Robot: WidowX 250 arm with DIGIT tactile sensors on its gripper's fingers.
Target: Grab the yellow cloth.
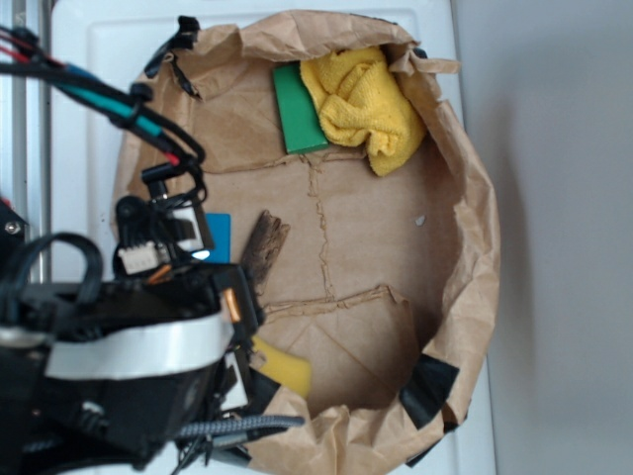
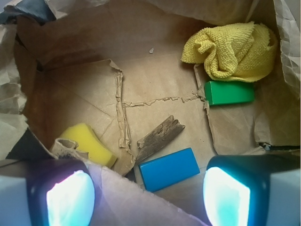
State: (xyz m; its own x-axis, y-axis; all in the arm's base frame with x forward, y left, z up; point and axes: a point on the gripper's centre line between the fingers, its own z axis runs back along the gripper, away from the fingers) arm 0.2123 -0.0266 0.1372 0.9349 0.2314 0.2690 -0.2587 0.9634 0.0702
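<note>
yellow cloth lies bunched, touching green block; no writing legible.

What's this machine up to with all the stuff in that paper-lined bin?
A robot arm is after the fuzzy yellow terry cloth, which lies bunched in a far corner of the crumpled brown paper lining, touching a green block. The arm's tool hovers open and empty at the opposite side, above a blue block, a piece of weathered wood and a smooth yellow sponge. Nothing has been picked up yet.
</note>
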